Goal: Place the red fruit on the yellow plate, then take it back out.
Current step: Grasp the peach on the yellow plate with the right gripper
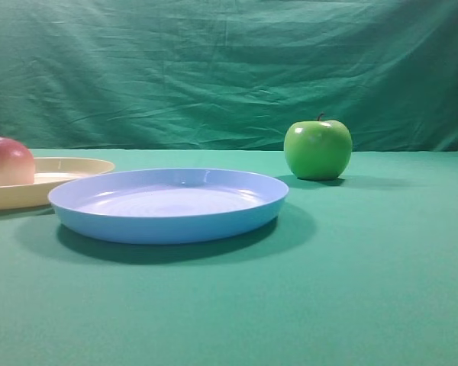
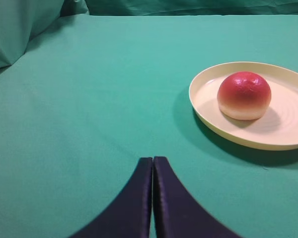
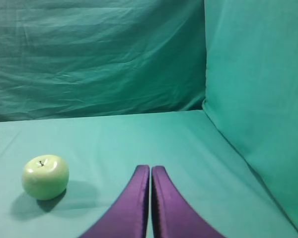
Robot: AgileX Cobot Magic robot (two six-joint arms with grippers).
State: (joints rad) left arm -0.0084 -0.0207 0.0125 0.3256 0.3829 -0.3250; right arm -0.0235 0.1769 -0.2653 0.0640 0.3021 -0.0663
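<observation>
The red fruit point(image 2: 244, 94) is seated on the yellow plate point(image 2: 288, 131) at the left of the green worktop point(image 1: 366, 267), beside the blue plate point(image 1: 168, 204), while the left gripper point(image 2: 153, 161) and right gripper point(image 3: 150, 169) are fully closed, empty, and apart from the green apple point(image 3: 45, 176).

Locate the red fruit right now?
The red fruit sits on the yellow plate, at the far left edge of the exterior high view, just left of the blue plate; no gripper touches it.
</observation>
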